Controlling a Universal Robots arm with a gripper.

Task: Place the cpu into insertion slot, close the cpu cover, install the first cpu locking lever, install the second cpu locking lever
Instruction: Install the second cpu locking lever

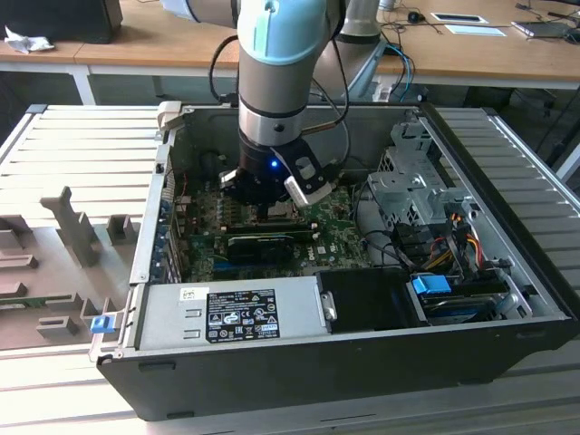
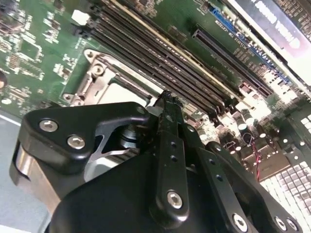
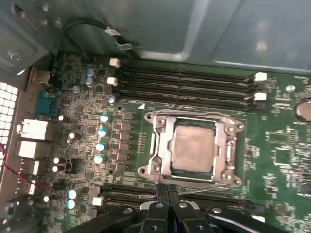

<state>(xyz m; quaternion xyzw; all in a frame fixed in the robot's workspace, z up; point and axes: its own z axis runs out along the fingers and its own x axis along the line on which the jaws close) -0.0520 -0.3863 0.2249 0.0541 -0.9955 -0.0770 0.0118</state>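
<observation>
In the first wrist view the cpu, a pale silvery square, lies flat in the insertion slot. The cpu cover is down over it, framing the chip through its cut-out. A thin metal locking lever runs along the socket edge nearest my gripper. The black fingertips are pressed together, shut, right at that edge beside the lever. The second wrist view has the gripper over the socket frame. In the exterior view the gripper reaches down into the open computer case onto the motherboard.
Long black memory slots lie on both sides of the socket. A long black card, a power supply and a metal drive cage stand around the gripper inside the case. Upright capacitors flank the socket.
</observation>
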